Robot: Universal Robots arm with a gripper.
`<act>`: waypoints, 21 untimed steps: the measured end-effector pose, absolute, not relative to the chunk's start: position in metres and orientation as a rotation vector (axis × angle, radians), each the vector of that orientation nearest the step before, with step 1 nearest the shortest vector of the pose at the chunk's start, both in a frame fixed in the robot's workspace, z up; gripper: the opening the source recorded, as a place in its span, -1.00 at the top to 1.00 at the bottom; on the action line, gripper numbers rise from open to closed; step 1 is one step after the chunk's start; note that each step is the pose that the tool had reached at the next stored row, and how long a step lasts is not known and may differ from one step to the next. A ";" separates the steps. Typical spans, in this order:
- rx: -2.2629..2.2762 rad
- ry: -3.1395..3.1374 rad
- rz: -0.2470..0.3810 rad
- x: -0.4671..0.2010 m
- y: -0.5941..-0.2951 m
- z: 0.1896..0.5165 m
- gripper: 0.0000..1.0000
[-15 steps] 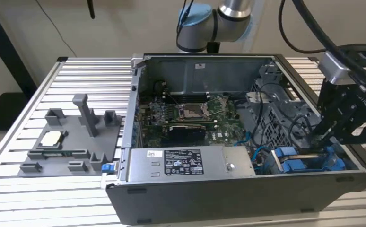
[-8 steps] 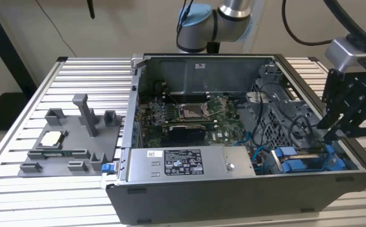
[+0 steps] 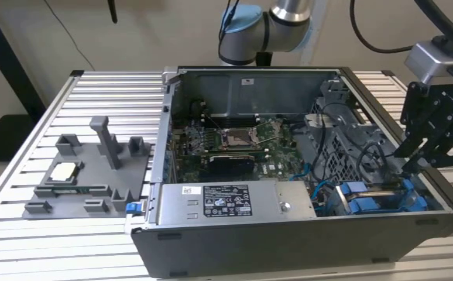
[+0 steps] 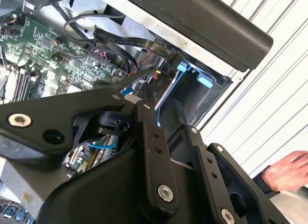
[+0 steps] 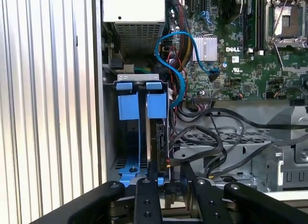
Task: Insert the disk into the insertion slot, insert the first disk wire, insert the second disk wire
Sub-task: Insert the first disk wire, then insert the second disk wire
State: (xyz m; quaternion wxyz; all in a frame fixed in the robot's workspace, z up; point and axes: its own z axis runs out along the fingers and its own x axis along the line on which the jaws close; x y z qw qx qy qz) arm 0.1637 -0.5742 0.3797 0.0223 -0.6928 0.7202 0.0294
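The insertion slot [image 5: 126, 82], a grey metal cage with blue tabs at its mouth, sits in the case corner at the exterior view's lower right [image 3: 378, 199]. A blue-framed disk [image 5: 159, 137] stands edge-on inside it. A black wire with a dark connector [image 5: 169, 161] lies at the disk's near end, and a blue wire [image 5: 179, 74] loops from the board to the cage. My black gripper [image 5: 168, 179] hovers just over that connector, above the slot [image 4: 192, 89]. In the exterior view the gripper [image 3: 419, 159] hangs at the case's right wall. What lies between its tips is hidden.
The open computer case [image 3: 289, 249] lies on a slatted metal table [image 3: 102, 88]. A grey power-supply box [image 3: 226, 202] sits beside the cage. A grey fixture tray [image 3: 86, 175] stands at the exterior view's left. A person's hand [image 4: 288, 172] rests near the table.
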 end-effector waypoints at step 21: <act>-2.136 2.220 0.114 0.189 -0.574 0.376 0.34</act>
